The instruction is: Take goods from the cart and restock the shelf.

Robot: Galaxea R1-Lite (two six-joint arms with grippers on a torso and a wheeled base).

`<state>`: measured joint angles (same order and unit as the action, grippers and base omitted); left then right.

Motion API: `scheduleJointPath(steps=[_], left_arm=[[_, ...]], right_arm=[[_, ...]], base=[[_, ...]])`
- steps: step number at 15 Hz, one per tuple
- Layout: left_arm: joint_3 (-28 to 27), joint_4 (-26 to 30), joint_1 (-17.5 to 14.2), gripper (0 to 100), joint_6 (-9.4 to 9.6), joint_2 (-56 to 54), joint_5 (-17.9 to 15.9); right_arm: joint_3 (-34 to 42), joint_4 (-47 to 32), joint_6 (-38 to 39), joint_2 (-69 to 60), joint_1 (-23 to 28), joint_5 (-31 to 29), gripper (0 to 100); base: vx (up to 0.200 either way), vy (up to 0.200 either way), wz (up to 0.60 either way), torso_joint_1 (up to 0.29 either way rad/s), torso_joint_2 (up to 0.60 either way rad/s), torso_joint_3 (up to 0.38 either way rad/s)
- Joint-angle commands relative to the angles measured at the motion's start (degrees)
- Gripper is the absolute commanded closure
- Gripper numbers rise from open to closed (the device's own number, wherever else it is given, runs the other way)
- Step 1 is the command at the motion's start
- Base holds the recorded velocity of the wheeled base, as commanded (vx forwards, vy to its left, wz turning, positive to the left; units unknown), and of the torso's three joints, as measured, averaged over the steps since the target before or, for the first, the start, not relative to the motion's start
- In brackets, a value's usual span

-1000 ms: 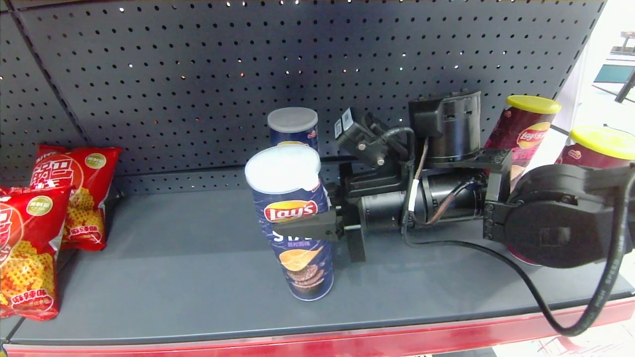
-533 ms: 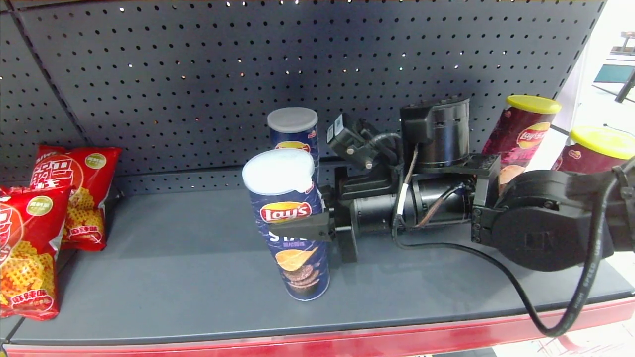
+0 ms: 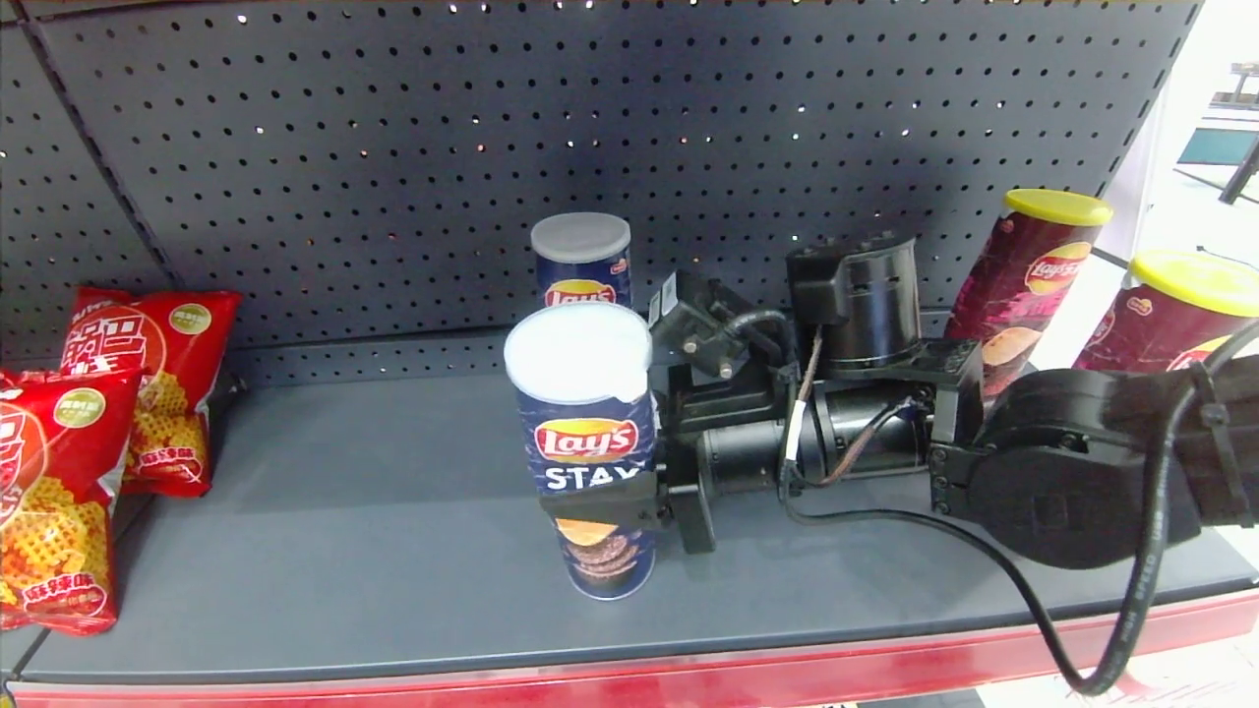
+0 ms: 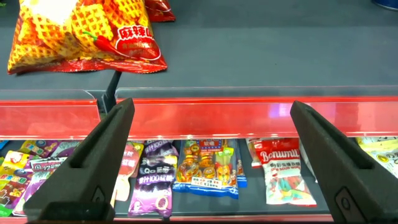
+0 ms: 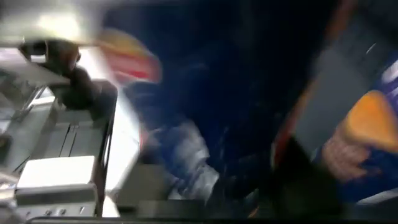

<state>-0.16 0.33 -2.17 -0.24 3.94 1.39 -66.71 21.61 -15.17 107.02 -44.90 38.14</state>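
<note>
Standing on the shelf (image 3: 374, 531), the blue can (image 3: 587, 438) is being let go by the right gripper (image 3: 595, 497); placing looks abt done, so it must be let go slowly.

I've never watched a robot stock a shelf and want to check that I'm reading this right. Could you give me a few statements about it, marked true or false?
1. The right gripper is opening around a blue can with a white lid. True.
2. The yellow-lidded cans stand at the left end of the shelf. False: they stand at its right end; the red snack bags are at the left.
3. A second blue can stands behind the first one, near the pegboard. True.
4. The left gripper holds a snack bag. False: its fingers are open and empty.
</note>
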Motion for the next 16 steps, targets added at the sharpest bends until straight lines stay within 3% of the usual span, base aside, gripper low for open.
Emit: scheduleJointPath(steps=[1,16], left_arm=[[0.1,0.0,0.0,0,-0.02,0.0,0.0],[0.1,0.0,0.0,0,-0.02,0.0,0.0]], right_arm=[[0.3,0.5,0.0,0.1,0.0,0.1,0],[6.4,0.8,-0.2,-3.5,4.3,0.4,0]], base=[[0.0,0.0,0.0,0.0,0.0,0.0],[0.0,0.0,0.0,0.0,0.0,0.0]])
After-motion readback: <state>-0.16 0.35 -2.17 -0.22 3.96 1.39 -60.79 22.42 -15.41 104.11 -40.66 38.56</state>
